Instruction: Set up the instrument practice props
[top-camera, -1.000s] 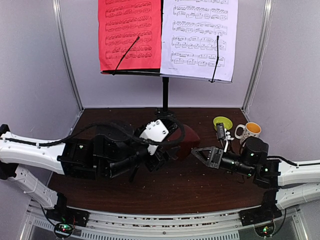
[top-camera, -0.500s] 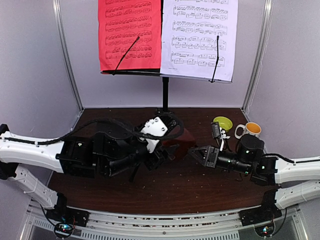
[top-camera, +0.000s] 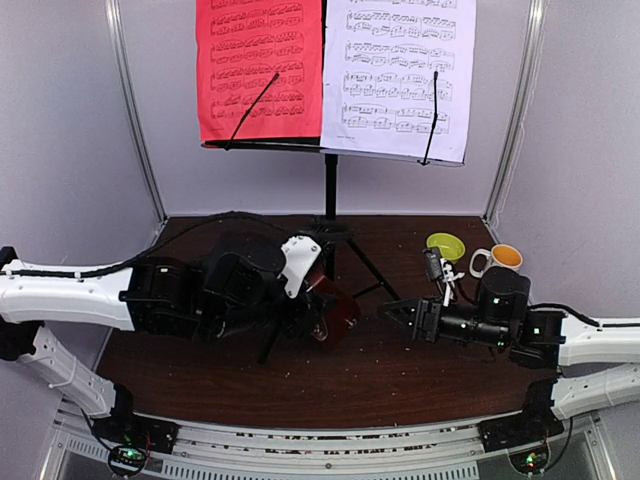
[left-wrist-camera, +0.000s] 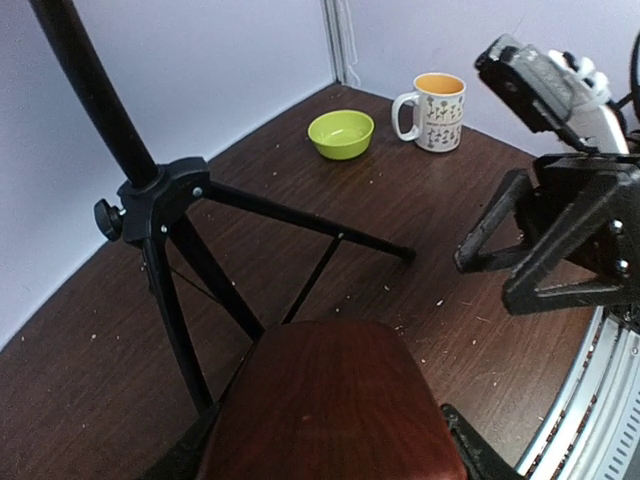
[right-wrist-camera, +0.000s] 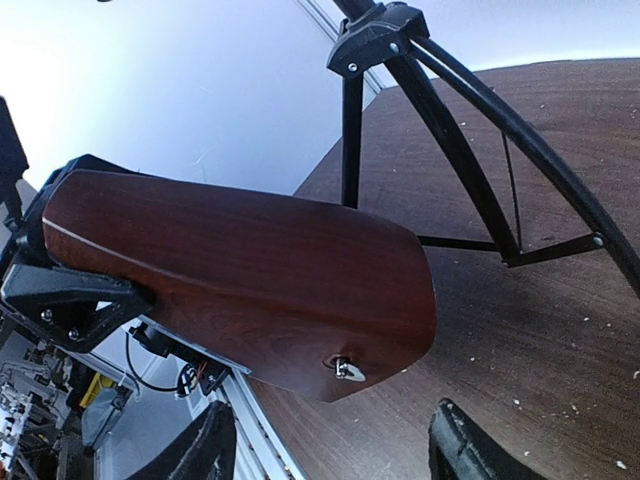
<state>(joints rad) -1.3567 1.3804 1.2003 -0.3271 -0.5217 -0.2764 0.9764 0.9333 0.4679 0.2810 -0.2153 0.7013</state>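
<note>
**Top view.** Music stand (top-camera: 330, 190) stands upright at the back centre of the table (top-camera: 400, 375). Red sheet (top-camera: 260, 70) and white sheet (top-camera: 400, 75) sit side by side on its desk, with a thin black wire arm across each. Left gripper (top-camera: 314, 314) is clamped on the metronome (top-camera: 338, 308) in front of the tripod legs. Right gripper (top-camera: 396, 312) is just beside it, fingers apart, holding nothing. Green bowl (top-camera: 445, 245) and mug (top-camera: 497, 262) are at the back right.

**Left wrist.** The metronome's red-brown wooden body fills the near foreground. Tripod hub (left-wrist-camera: 150, 195) and its splayed legs are behind it, and the bowl and mug are beyond.

**Right wrist.** Metronome is held in the air, tipped on its side, with a small metal catch (right-wrist-camera: 348, 370) near its wide end. The left finger (right-wrist-camera: 70, 295) grips its narrow end. The right fingertips flank it, well apart and not touching.
</note>
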